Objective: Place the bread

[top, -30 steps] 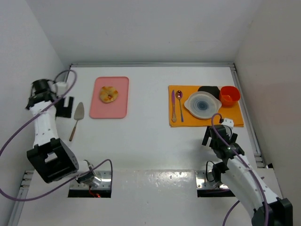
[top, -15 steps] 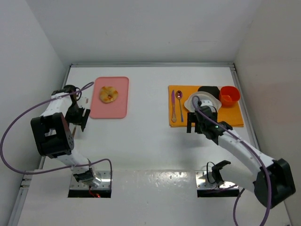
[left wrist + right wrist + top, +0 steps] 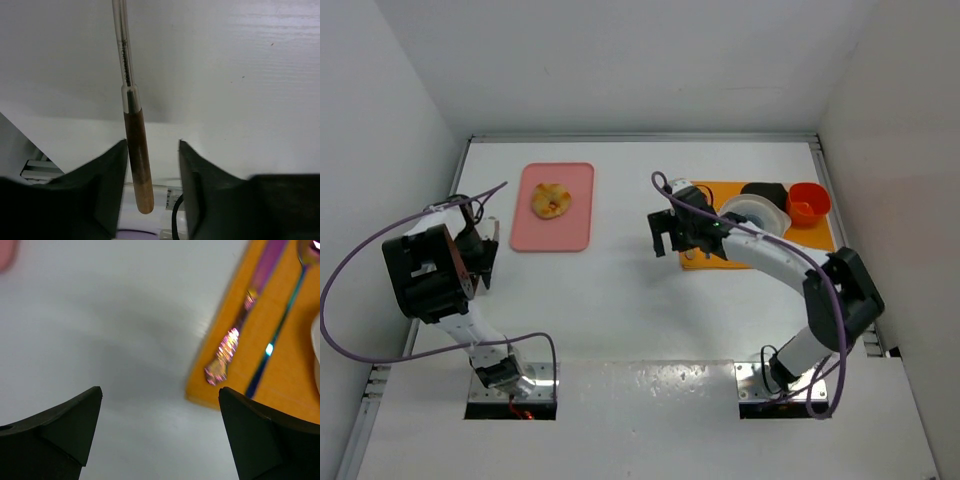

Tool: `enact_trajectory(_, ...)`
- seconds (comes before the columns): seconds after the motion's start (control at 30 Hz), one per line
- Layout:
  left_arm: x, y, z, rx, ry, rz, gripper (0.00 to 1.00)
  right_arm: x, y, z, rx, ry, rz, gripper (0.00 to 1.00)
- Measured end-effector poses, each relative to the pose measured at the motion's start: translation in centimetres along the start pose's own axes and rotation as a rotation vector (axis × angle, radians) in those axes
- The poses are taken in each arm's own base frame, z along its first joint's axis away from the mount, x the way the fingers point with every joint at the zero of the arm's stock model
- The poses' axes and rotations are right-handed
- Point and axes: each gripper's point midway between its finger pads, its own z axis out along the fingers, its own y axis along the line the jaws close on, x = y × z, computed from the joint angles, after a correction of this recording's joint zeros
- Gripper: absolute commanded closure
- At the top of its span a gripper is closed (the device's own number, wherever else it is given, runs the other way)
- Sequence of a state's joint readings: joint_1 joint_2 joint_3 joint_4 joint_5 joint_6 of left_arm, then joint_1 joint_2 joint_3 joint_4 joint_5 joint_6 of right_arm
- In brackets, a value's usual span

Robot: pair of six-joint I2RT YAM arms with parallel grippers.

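Your left hand [image 3: 151, 144] is straddling a wooden handle [image 3: 137, 160] lying on the counter [image 3: 225, 65]. Its fingers are partly spread, one brushing the wood and the other apart from it. The bread [image 3: 551, 200] is sitting on the pink tray [image 3: 572, 235], near that arm. Your right hand [image 3: 160, 390] is hovering wide spread beside the orange mat [image 3: 285, 385], where a purple utensil [image 3: 250, 300] and a blue-stemmed spoon [image 3: 280, 325] are lying.
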State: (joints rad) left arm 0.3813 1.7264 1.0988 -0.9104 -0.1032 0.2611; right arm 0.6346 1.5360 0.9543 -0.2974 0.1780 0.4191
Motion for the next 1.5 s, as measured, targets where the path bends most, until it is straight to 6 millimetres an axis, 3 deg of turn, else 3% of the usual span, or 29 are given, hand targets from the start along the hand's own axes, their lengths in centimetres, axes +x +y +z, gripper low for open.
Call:
enact_trajectory(0.07, -0.2, 0.0, 0.0, 0.004, -0.007, 0.001, 0.6, -2.5, 1.9, 1.0, -0.053, -0.036, 0.0, 0.01)
enact_trajectory(0.1, -0.3, 0.0, 0.0, 0.007, -0.01, 0.004, 0.66, -3.3, 2.5, 1.3, -0.071, -0.045, 0.004, 0.03)
enact_trajectory(0.23, -0.5, 0.0, 0.1, 0.02, -0.023, 0.007, 0.75, -6.1, 4.8, 3.4, -0.135, -0.07, 0.032, 0.11)
enact_trajectory(0.37, -0.5, 0.1, 0.1, 0.032, -0.029, 0.002, 0.86, -7.4, 6.6, 6.3, -0.174, -0.068, 0.086, 0.19)
enact_trajectory(0.4, -0.5, 0.1, 0.2, 0.034, -0.031, 0.003, 0.96, -7.5, 6.9, 7.1, -0.179, -0.063, 0.105, 0.21)
enact_trajectory(0.43, -0.5, 0.1, 0.2, 0.037, -0.033, 0.001, 1.0, -7.6, 7.2, 7.9, -0.183, -0.057, 0.124, 0.23)
enact_trajectory(0.63, -0.4, 0.6, 0.3, 0.038, -0.03, 0.004, 1.0, -9.8, 11.0, 14.2, -0.224, -0.064, 0.227, 0.34)
enact_trajectory(0.73, -1.0, 1.7, -0.5, 0.002, -0.043, 0.018, 1.0, -10.8, 13.3, 16.9, -0.248, -0.078, 0.255, 0.38)
enact_trajectory(0.83, -3.1, 3.5, -2.3, -0.046, -0.104, 0.041, 1.0, -11.0, 14.9, 18.7, -0.259, -0.086, 0.27, 0.43)
enact_trajectory(1.0, -9.2, 5.9, -7.5, -0.161, -0.287, 0.134, 1.0, -11.9, 16.7, 19.9, -0.239, -0.118, 0.268, 0.59)
enact_trajectory(1.07, -11.6, 5.7, -9.5, -0.202, -0.358, 0.207, 1.0, -12.2, 17.2, 20.4, -0.231, -0.128, 0.265, 0.63)
enact_trajectory(1.17, -14.4, 4.5, -10.9, -0.241, -0.405, 0.327, 1.0, -12.3, 17.8, 20.9, -0.218, -0.143, 0.259, 0.76)
enact_trajectory(1.2, -15.2, 4.1, -10.9, -0.255, -0.405, 0.366, 1.0, -12.3, 17.9, 20.9, -0.211, -0.143, 0.254, 0.86)
enact_trajectory(1.3, -17.1, 3.1, -9.4, -0.291, -0.366, 0.465, 1.0, -12.0, 18.1, 21.0, -0.183, -0.145, 0.245, 0.99)
enact_trajectory(1.5, -18.1, 3.5, -5.7, -0.402, -0.221, 0.601, 1.0, -11.8, 17.5, 20.9, -0.138, -0.163, 0.271, 1.0)
